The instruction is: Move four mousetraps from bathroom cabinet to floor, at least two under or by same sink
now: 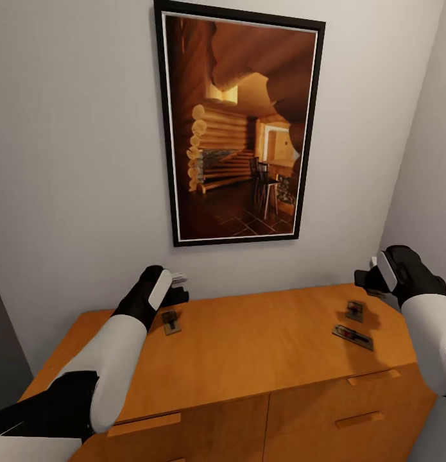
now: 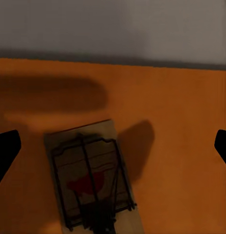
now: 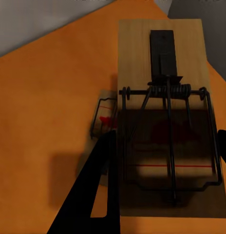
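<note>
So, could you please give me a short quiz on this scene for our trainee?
1. True or false: the left gripper is shut on a mousetrap.
2. How many mousetraps lie on the cabinet top in the head view?
3. What hangs on the wall above the cabinet? A mirror; B framed picture; C shelf.
Key: 1 false, it is open; 2 three; 3 B.

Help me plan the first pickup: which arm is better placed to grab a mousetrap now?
Left, probably. The left end effector hangs open directly over one mousetrap on the cabinet. The right end effector sits near the edge beside two mousetraps, less centred.
</note>
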Tool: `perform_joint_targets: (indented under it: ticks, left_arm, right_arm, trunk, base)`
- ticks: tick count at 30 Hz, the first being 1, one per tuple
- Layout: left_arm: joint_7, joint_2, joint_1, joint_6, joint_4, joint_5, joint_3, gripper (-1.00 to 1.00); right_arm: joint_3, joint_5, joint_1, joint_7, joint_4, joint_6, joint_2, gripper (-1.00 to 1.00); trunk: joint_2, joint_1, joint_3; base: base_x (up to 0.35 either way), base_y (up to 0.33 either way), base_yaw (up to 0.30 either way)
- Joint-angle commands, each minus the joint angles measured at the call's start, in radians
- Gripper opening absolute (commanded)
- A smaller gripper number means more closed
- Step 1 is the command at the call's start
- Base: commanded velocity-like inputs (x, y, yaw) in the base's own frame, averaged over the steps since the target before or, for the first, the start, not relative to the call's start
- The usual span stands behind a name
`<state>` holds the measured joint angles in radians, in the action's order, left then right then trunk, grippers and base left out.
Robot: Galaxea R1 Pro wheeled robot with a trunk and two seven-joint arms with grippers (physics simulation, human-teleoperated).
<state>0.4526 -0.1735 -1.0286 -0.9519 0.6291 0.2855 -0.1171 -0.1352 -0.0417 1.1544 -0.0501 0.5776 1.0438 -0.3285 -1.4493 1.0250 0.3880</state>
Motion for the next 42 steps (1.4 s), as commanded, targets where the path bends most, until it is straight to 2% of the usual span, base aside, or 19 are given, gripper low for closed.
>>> perform_joint_targets:
  ticks: [1, 19, 26, 35, 42]
  left_arm:
    - [0.01, -0.001, -0.001, -0.001, 0.001, 0.011, -0.004, 1.0]
    - [0.013, -0.001, -0.001, 0.002, -0.01, 0.016, -0.006, 1.0]
    - [0.045, -0.001, -0.001, 0.003, -0.039, 0.018, -0.007, 1.0]
    - [0.061, -0.001, -0.001, 0.004, -0.045, 0.055, -0.007, 1.0]
    - [0.063, -0.001, -0.001, 0.004, -0.044, 0.064, -0.007, 1.0]
  right_arm:
    - [-0.002, -0.006, 0.001, -0.005, 0.001, 0.003, 0.0, -1.0]
    - [-0.002, -0.007, 0.001, -0.005, 0.002, 0.003, 0.005, -1.0]
    - [0.023, -0.007, 0.001, -0.005, 0.002, 0.003, 0.005, -1.0]
    - [0.045, -0.007, 0.001, -0.005, 0.002, 0.003, 0.006, -1.0]
    - [0.046, -0.008, 0.001, -0.005, 0.002, 0.003, 0.006, -1.0]
  trunk:
    - [-0.001, 0.0, 0.001]
    - [-0.001, 0.0, 0.001]
    - [-0.001, 0.0, 0.001]
    - [-0.001, 0.0, 0.001]
    - [-0.001, 0.0, 0.001]
  base:
    - [0.0, 0.0, 0.0]
    - [0.0, 0.0, 0.188]
    - [0.0, 0.0, 0.036]
    - [-0.072, -0.066, 0.004]
    - [-0.167, -0.154, 0.0]
